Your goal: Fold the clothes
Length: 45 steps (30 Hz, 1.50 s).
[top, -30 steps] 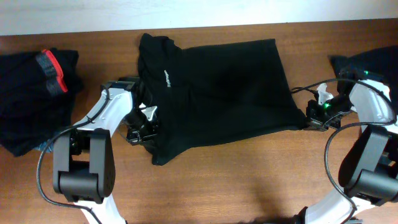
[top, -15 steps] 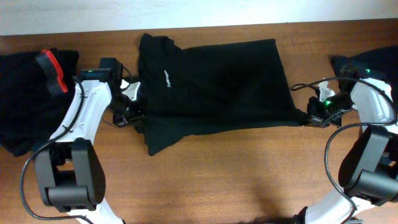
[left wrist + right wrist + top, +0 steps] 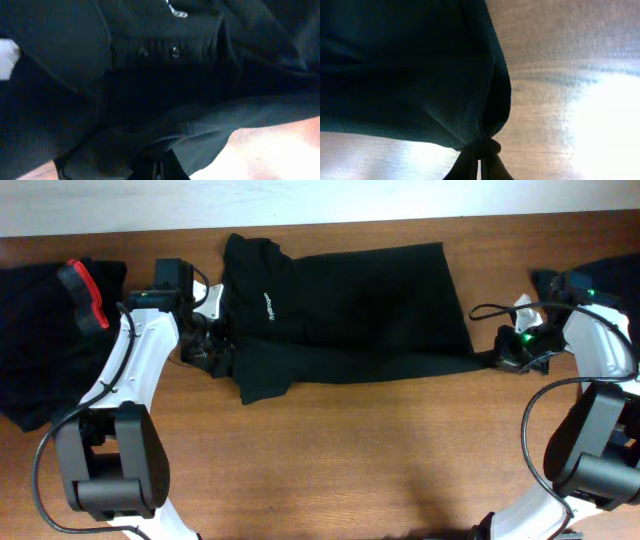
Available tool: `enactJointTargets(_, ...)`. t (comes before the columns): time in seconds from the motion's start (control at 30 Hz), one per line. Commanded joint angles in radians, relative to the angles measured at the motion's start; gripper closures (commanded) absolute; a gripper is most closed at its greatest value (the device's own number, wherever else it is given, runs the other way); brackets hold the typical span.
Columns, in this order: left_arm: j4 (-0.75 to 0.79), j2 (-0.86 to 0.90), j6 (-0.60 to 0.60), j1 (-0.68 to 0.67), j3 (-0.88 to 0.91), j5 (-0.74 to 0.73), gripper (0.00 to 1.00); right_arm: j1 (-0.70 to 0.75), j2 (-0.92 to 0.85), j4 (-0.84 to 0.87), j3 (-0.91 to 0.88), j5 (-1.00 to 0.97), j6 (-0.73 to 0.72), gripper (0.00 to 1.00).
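Note:
A black shirt from the clothes lies spread across the table's far middle, with a small white logo near its left end. My left gripper is shut on the shirt's near-left edge; in the left wrist view its fingertips pinch dark fabric. At the shirt's near-right corner my right gripper is shut on the cloth. The right wrist view shows that gripper pinching a bunched knot of cloth. The shirt's near edge is drawn taut between the two grippers.
A heap of black clothes with a red-orange band lies at the far left. Another dark garment shows behind the right arm. Bare wooden table spans the near half.
My left gripper has carried the shirt's near-left edge toward the far left, narrowing the shirt. My right gripper has shifted slightly toward the far side with its corner.

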<state>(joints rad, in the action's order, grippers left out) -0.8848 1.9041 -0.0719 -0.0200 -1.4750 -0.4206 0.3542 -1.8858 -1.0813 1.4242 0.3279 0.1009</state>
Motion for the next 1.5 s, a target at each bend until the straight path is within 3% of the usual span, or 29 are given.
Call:
enactJointTargets(0.0, 0.029, -0.021, 0.008, 0.002, -0.015, -0.013, 0.98, -0.046, 0.015, 0.04, 0.018, 0.005, -0.005, 0.96)
enactJointTargets(0.33, 0.161, -0.021, 0.008, 0.002, -0.015, 0.01, 0.87, -0.139, 0.014, 0.177, 0.018, -0.084, -0.097, 0.96)
enactJointTargets(0.5, 0.171, -0.019, 0.008, 0.001, -0.015, 0.104, 0.85, -0.138, 0.012, 0.214, 0.018, -0.172, -0.144, 0.96)
enactJointTargets(0.67, 0.145, -0.019, 0.006, -0.002, -0.014, 0.102, 0.81, -0.138, -0.021, 0.226, 0.018, -0.183, -0.144, 0.96)
enactJointTargets(0.8, 0.06, -0.019, 0.005, -0.021, 0.0, 0.1, 0.66, -0.138, -0.082, 0.229, 0.017, -0.183, -0.144, 0.96)
enactJointTargets(1.47, 0.035, -0.018, 0.005, -0.056, 0.097, 0.103, 0.6, -0.138, -0.135, 0.285, 0.017, -0.182, -0.163, 0.96)
